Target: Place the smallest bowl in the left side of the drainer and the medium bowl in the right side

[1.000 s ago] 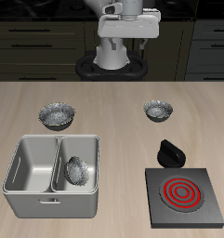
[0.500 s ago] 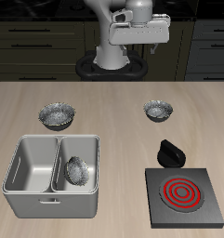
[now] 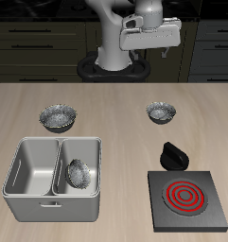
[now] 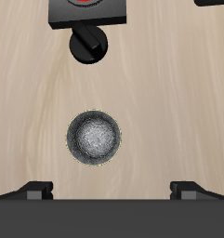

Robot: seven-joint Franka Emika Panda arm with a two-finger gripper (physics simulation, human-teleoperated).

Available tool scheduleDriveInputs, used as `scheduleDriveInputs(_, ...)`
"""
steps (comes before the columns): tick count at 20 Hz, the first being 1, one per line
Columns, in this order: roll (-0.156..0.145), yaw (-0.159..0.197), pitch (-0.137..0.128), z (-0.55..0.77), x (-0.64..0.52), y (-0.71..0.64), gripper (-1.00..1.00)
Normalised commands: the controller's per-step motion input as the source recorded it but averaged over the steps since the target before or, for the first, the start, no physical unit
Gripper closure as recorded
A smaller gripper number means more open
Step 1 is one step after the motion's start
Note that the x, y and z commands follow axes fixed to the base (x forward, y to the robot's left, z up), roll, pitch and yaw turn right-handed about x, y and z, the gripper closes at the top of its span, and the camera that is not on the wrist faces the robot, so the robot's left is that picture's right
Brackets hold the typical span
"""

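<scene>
Overhead, the hand (image 3: 165, 54) hangs open and empty, high above a silver bowl (image 3: 161, 113) on the table (image 3: 115, 104); another bowl (image 3: 78, 172) lies tilted inside the drainer (image 3: 30, 185).

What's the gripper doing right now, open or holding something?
Gripper: open and empty, raised high above the table, with a silver bowl on the table below it.

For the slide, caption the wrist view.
Open tool hovering above a crinkly silver metal bowl on the wooden table, black knob beyond.
</scene>
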Motion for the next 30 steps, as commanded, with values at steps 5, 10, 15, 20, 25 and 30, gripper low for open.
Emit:
scheduleDriveInputs(5, 0.005, 0.004, 0.035, -0.28, 0.05, 0.05, -1.00)
scheduleDriveInputs(10, -0.035, 0.000, 0.044, -0.33, 0.18, -0.03, -1.00)
scheduleDriveInputs(15, -0.002, 0.004, 0.025, -0.21, 0.08, 0.01, -1.00)
scheduleDriveInputs(20, -0.039, 0.011, 0.041, -0.36, 0.19, -0.12, -1.00)
scheduleDriveInputs(25, -0.020, 0.010, 0.044, -0.30, 0.10, -0.05, -1.00)
scheduleDriveInputs(30, 0.003, 0.009, 0.042, -0.31, 0.00, 0.02, -1.00)
